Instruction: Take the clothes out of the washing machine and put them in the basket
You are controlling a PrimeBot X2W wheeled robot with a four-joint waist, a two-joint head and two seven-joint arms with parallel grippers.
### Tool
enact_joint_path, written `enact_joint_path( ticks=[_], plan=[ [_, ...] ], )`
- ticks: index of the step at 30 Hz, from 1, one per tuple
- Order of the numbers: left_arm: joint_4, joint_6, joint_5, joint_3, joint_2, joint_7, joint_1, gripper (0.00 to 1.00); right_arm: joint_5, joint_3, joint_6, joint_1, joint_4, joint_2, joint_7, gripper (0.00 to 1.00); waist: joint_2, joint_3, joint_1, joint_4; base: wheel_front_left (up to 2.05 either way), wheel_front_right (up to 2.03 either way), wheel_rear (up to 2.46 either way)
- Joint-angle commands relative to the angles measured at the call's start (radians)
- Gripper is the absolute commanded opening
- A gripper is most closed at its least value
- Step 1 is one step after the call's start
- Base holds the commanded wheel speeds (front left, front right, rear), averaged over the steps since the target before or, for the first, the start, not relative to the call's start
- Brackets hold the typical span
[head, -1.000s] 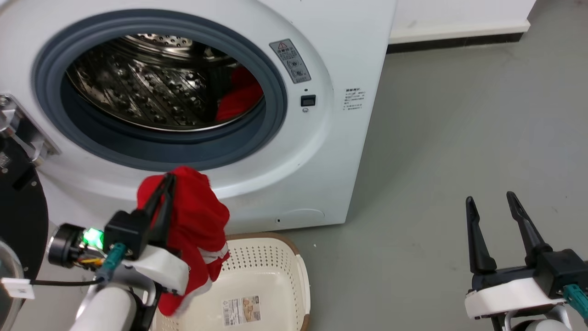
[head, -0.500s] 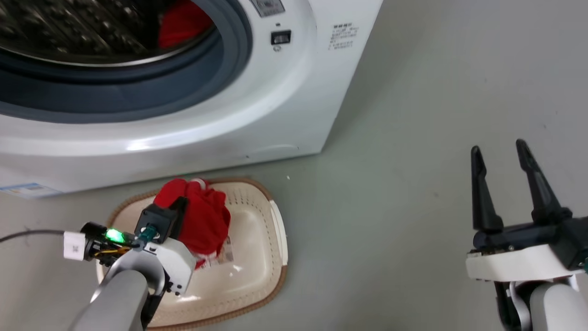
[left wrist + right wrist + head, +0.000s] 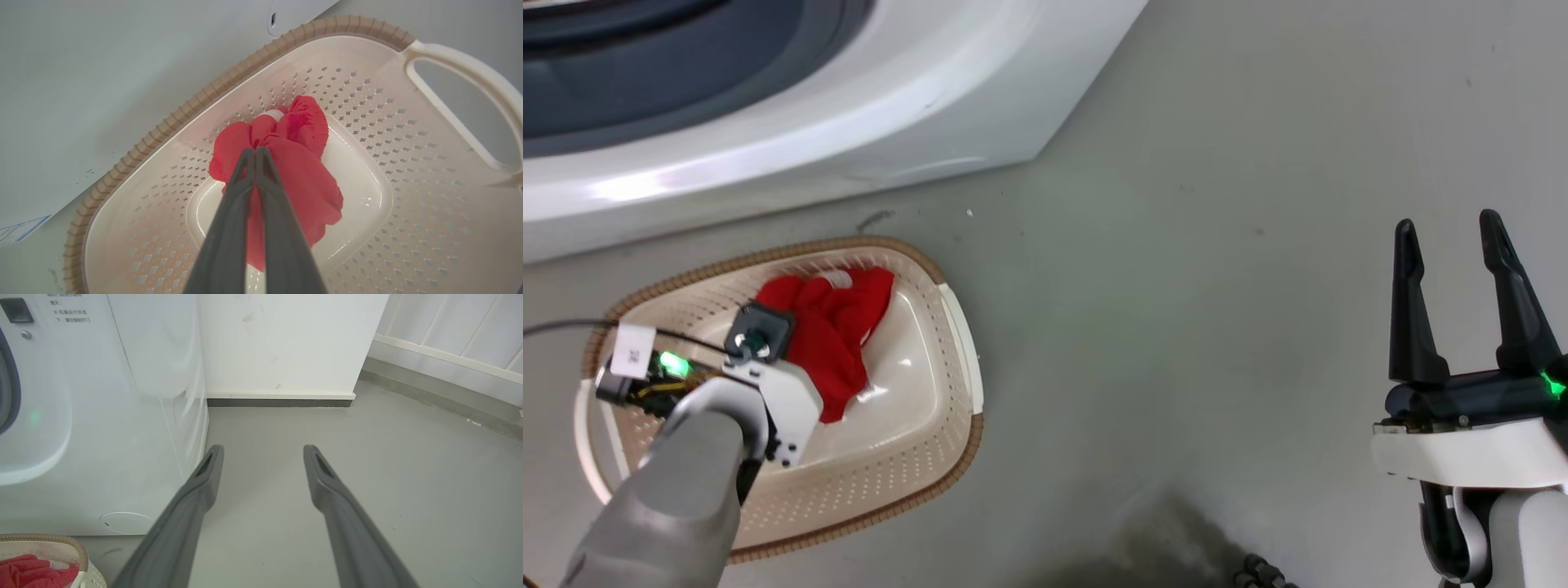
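The left gripper (image 3: 255,150) has its two long dark fingers pressed together on a fold of the soft, bright red fabric garment (image 3: 304,192). It pinches the cloth near its bunched upper end, where a small patch of white trim shows. The cloth hangs from the tips into the cream-white perforated plastic basket (image 3: 192,108) with the brown woven-look rim. Its lower folds seem to lie on the glossy bottom, though the fingers hide part of that. The basket stands on the grey floor (image 3: 1176,310) just in front of the large white washing machine (image 3: 866,106), one white handle on the side away from the left arm. Well apart, the right gripper (image 3: 1447,227) hovers over the floor — its fingers spread wide, the machine's side panel to its left.
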Motion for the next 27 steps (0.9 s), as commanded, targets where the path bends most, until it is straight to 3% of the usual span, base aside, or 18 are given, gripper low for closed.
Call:
enact_joint_path(
  ticks=[1, 16, 17, 18, 27],
  plan=[
    [0.024, 0.001, 0.006, -0.003, -0.003, -0.004, -0.038, 0.00, 0.007, 0.001, -0.001, -0.022, -0.007, 0.002, -0.002, 1.00, -0.0001, 0.057, -0.0002, -0.017, 0.00, 0.00, 0.00],
    [0.262, 0.002, -0.007, -0.022, -0.052, -0.023, -0.192, 0.00, 0.002, 0.002, -0.001, -0.042, -0.014, 0.002, -0.002, 1.00, -0.0001, 0.140, -0.0002, -0.010, 0.00, 0.00, 0.00],
    [0.266, 0.005, -0.009, -0.020, -0.057, -0.026, -0.194, 0.20, 0.000, 0.000, -0.001, -0.043, -0.013, 0.002, -0.002, 1.00, -0.0001, 0.138, -0.0002, -0.008, 0.00, 0.00, 0.00],
    [0.271, 0.001, -0.017, -0.017, -0.063, -0.022, -0.192, 1.00, -0.002, -0.001, -0.001, -0.044, -0.011, 0.002, -0.002, 1.00, -0.0001, 0.136, -0.0002, -0.005, 0.00, 0.00, 0.00],
    [0.277, 0.000, -0.055, -0.001, -0.091, -0.055, -0.129, 1.00, -0.017, -0.005, -0.001, -0.050, 0.017, 0.002, -0.002, 1.00, -0.0001, 0.036, -0.0002, 0.021, 0.00, 0.00, 0.00]
  ],
)
